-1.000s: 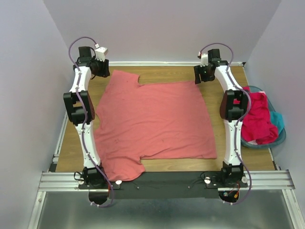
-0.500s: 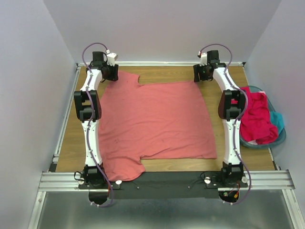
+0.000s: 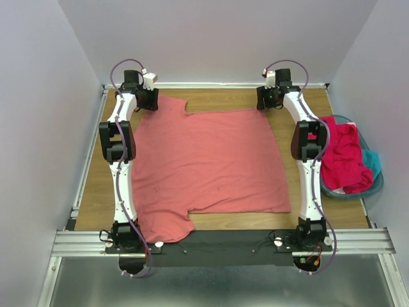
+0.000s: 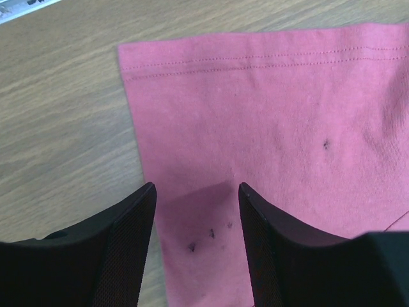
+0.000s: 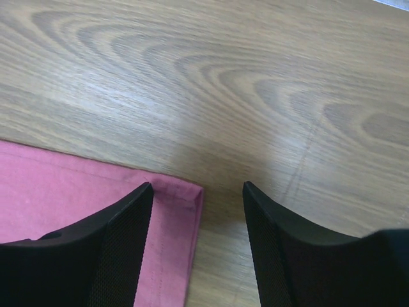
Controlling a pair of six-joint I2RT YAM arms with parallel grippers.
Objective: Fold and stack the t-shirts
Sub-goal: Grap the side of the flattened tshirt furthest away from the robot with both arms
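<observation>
salmon-pink t-shirt (image 3: 211, 160) lies flat on the tabletop (image 3: 223, 99). left gripper (image 4: 196, 192), spread, is over its upper-left sleeve; right gripper (image 5: 197, 192), spread, over its upper-right corner.

Pale lilac walls (image 3: 211, 38) around a wood-grain table (image 3: 223, 99), aluminium rail (image 3: 358, 240) along its near edge.

A: Shirt count?
B: Three. One pink shirt (image 3: 204, 160); one magenta shirt (image 3: 345, 157) and one teal shirt (image 3: 373, 162), both at three o'clock.
A: Rest?
B: One basket (image 3: 361, 192). Two arms: left arm (image 3: 118, 142), right arm (image 3: 307, 142).
</observation>
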